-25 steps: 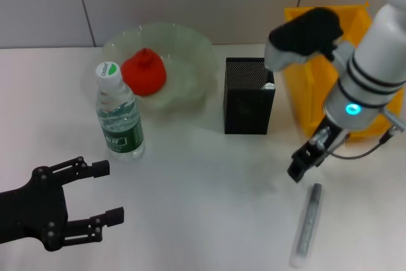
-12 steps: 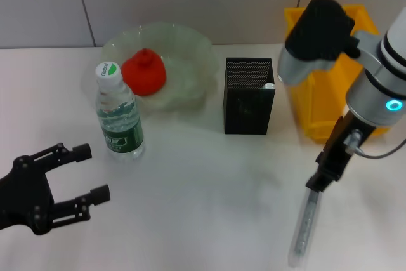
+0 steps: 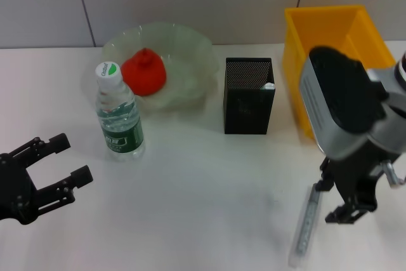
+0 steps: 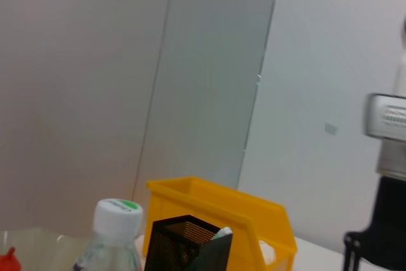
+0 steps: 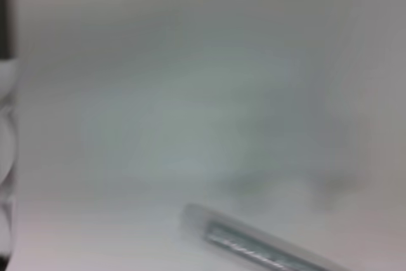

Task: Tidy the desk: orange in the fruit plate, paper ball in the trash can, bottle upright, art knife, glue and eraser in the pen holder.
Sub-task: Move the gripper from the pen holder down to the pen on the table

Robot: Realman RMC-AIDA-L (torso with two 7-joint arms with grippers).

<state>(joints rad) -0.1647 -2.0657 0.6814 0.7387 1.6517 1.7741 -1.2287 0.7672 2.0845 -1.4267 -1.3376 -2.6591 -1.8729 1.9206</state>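
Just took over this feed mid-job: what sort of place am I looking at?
Probably a lab or office desk mock-up: a white tabletop against plain wall panels, with a black mesh pen holder, a yellow bin and a water bottle standing upright.

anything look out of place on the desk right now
Only the art knife: it lies flat on the table near the front edge, not in the pen holder. The right pincer hangs just beside it. The bottle stands upright, and the orange sits in the fruit plate.
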